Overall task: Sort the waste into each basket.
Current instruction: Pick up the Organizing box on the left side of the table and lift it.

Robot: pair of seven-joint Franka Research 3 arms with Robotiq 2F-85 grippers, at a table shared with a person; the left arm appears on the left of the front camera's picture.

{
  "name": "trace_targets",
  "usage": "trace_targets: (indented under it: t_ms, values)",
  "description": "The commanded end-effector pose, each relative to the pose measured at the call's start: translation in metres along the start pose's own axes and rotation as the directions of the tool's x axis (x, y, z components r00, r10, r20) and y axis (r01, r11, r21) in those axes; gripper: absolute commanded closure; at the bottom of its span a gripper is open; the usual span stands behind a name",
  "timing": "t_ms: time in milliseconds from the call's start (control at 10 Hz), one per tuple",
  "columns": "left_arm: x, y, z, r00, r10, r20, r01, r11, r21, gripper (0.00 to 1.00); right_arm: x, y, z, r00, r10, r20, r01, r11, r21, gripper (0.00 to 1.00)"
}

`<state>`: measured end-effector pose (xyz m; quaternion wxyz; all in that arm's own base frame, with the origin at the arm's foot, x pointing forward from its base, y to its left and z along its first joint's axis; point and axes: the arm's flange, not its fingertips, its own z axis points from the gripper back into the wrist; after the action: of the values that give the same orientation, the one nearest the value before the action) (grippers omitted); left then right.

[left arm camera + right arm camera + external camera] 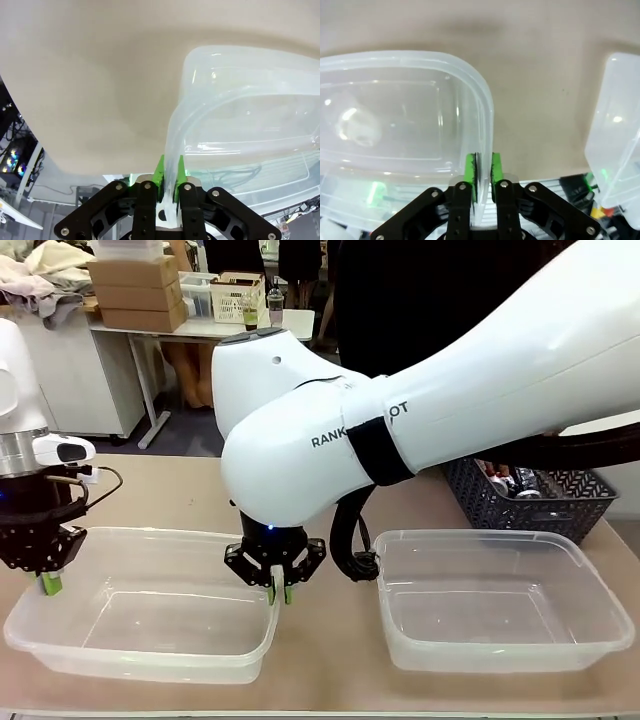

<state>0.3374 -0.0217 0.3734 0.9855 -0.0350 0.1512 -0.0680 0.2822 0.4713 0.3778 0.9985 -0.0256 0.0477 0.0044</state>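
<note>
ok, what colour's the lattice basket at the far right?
Dark blue-grey; the lattice basket shows best in the front view.

Far left: white table (200, 328) stacked with cardboard boxes (137, 290); white cabinet (75, 380) alongside, heaped cloth (35, 275) on top; grey floor (185, 430) beneath.

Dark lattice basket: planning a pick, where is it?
Front view, right side: the dark blue-grey lattice-sided basket sits just behind the right-hand clear plastic rectangular tub.
</note>
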Motion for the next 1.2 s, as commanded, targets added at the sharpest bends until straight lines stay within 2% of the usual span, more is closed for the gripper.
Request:
trace_targets:
  t_ms: [0,200,400,600,900,1000,1100]
  values:
    - [-0.088,0.002,-0.091,0.999,0.001,0.044,-0.002,1.0,0.015,1.0,0.002,-0.008,-0.006,0.999,-0.031,-0.018,0.03,0.999,-0.009,1.0]
    - [-0.088,0.001,-0.088,0.999,-0.009,0.053,0.009,1.0,0.007,1.0,0.004,-0.011,-0.008,0.999,-0.045,-0.022,0.045,0.999,0.007,1.0]
    - [-0.089,-0.001,-0.077,0.998,-0.01,0.059,0.015,0.997,-0.072,1.0,0.007,-0.022,-0.003,0.997,-0.075,-0.023,0.075,0.997,0.027,1.0]
    - [-0.085,-0.011,-0.036,0.998,0.025,0.062,-0.013,0.983,-0.182,1.0,0.017,-0.051,0.042,0.997,-0.071,-0.014,0.072,0.997,0.031,1.0]
    - [-0.036,-0.044,0.052,0.993,0.011,0.117,0.018,0.97,-0.242,1.0,0.036,-0.109,0.123,0.997,-0.059,-0.043,0.058,0.998,-0.011,1.0]
    - [-0.015,-0.059,0.082,0.979,0.022,0.204,0.021,0.978,-0.206,1.0,0.039,-0.126,0.137,0.994,-0.016,-0.108,0.011,0.999,-0.05,1.0]
    - [-0.003,-0.073,0.104,0.959,-0.002,0.284,0.066,0.974,-0.215,1.0,0.039,-0.138,0.135,0.992,0.014,-0.128,-0.022,0.998,-0.062,1.0]
